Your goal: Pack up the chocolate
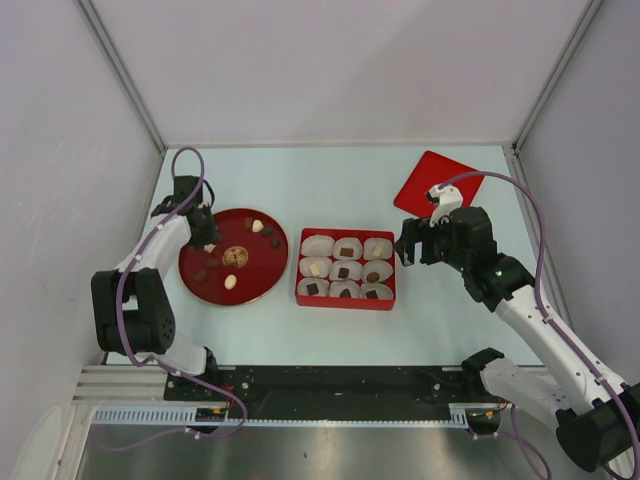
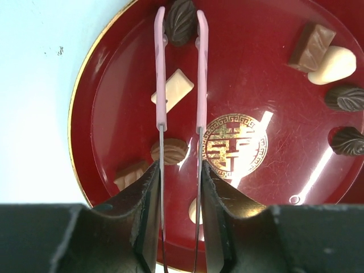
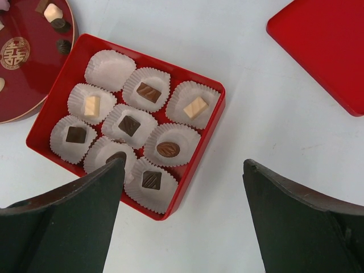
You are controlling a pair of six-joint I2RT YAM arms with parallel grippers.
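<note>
Several chocolates, dark brown, tan and cream, lie on a round red plate [image 1: 255,272]. My left gripper [image 1: 200,226] is over the plate's far left part, shut on pink-tipped metal tongs [image 2: 161,85]. In the left wrist view my left gripper [image 2: 180,168] holds the tongs pointing away, and their tips flank a dark leaf-shaped chocolate [image 2: 181,23]; a cream bar [image 2: 173,89] lies between the tongs' arms. A red box [image 1: 345,304] holds white paper cups, most with one chocolate each; one corner cup [image 3: 110,69] is empty. My right gripper [image 1: 412,250] is open and empty beside the box's right edge.
A red lid [image 1: 437,182] lies flat at the back right, also in the right wrist view [image 3: 324,51]. The box's rim [image 3: 193,165] is below and left of my right fingers. White walls enclose the table on the left, right and back.
</note>
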